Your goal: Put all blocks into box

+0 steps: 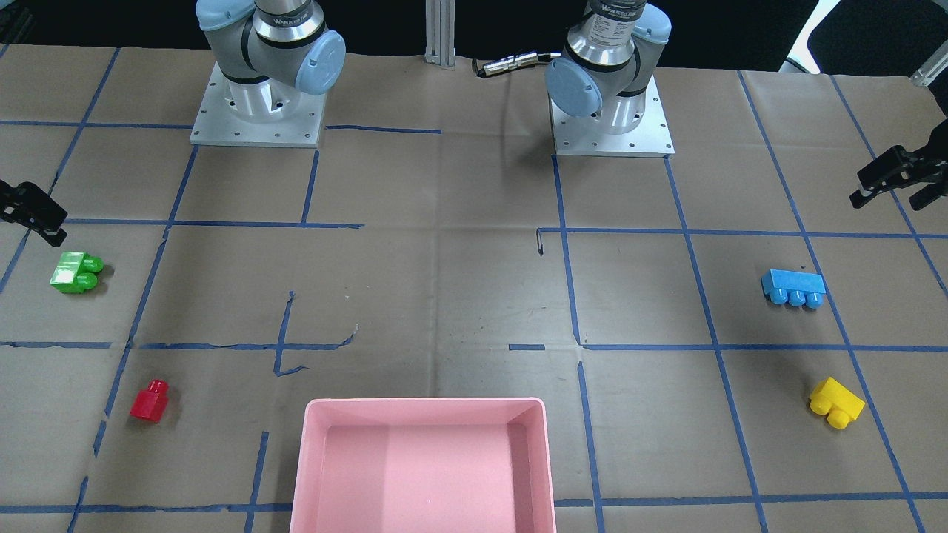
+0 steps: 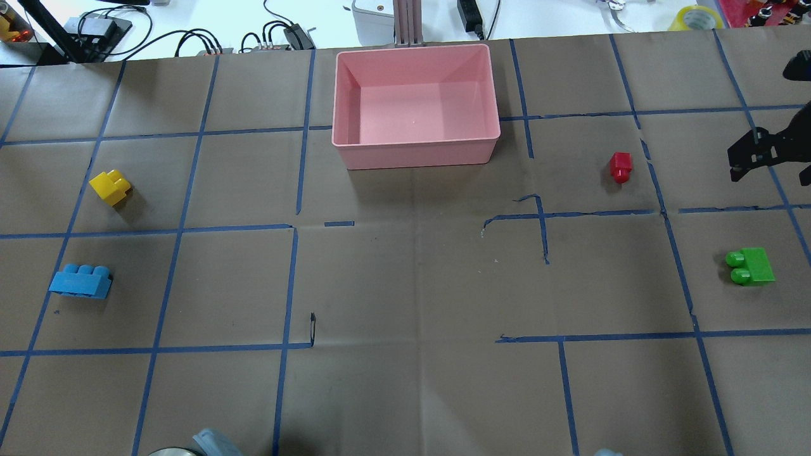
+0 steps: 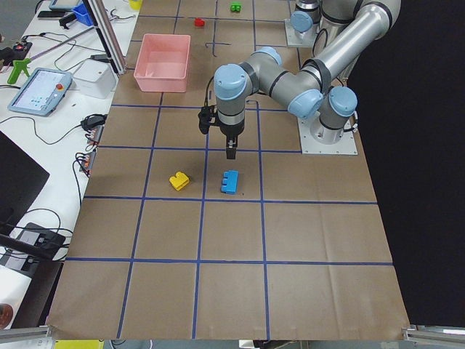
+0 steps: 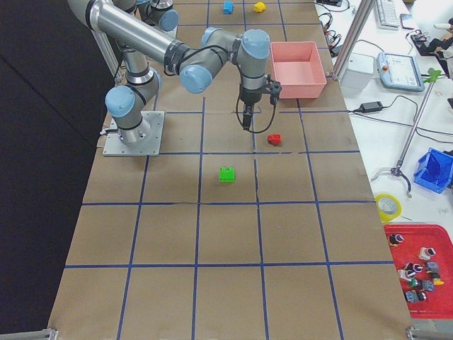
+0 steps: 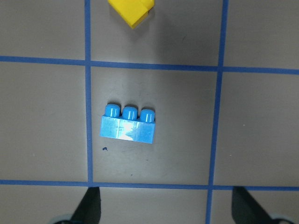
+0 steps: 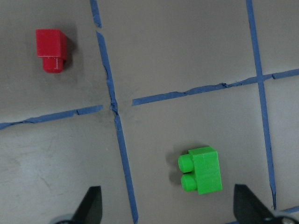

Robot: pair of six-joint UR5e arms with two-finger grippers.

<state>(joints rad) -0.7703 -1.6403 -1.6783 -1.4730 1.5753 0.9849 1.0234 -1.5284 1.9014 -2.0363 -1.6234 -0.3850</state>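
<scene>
Still outside the box (image 2: 418, 155), all four blocks lie on the paper-covered table (image 2: 412, 285): one green (image 2: 751, 266), one red (image 2: 620, 166), one light-blue (image 2: 81, 281) and one yellow (image 2: 110, 187). The single pink box sits at the middle of the table's far edge, opposite the robot's bases. The yellow and light-blue blocks lie near the table's left end, the yellow one closer to the far edge. The red and green blocks lie near the right end, the red one closer to the far edge.

Both arms stretch sideways from their bases, each toward its own end of the table, elbows bent and wrists turned so the fingers point straight down, clear of the paper. The left gripper (image 3: 229, 151) hangs near the light-blue block with its fingers spread wide, holding nothing. The right gripper (image 4: 245, 122) hangs over the stretch between the red and green blocks, likewise spread wide and holding nothing.
</scene>
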